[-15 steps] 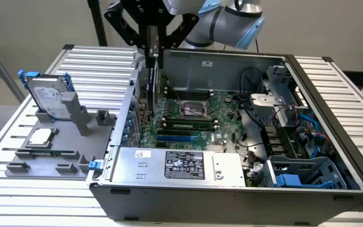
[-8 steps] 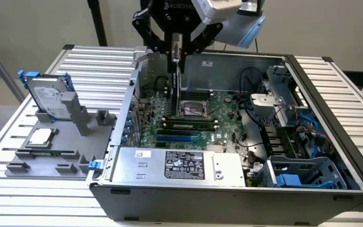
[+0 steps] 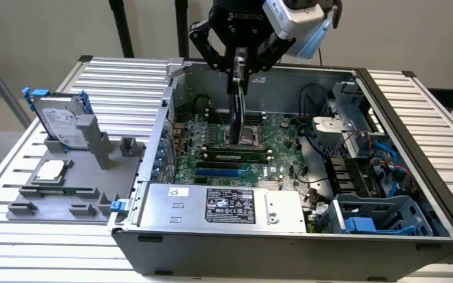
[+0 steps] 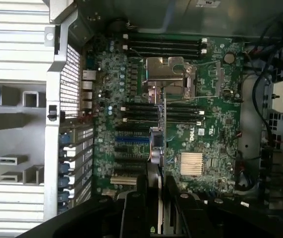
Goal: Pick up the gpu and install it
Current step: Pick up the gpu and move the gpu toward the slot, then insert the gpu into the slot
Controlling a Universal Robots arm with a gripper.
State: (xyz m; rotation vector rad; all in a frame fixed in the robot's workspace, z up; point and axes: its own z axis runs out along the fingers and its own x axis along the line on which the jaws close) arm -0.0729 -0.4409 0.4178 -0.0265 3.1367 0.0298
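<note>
Gripper [image 4: 156, 191] clenched on the gpu [image 3: 238, 112], which hangs upright and edge-on over the motherboard [image 3: 282, 132] inside the open case [image 3: 289, 250], toward its far wall; insertion seems in hand, and seating calls for squaring its edge to a slot

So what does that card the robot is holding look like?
The gpu is a thin, flat, dark card, seen nearly edge-on. It hangs upright, its top end clamped in the pincer, inside the open computer case over the green motherboard. Whether its lower edge touches the board, I cannot tell.
</note>
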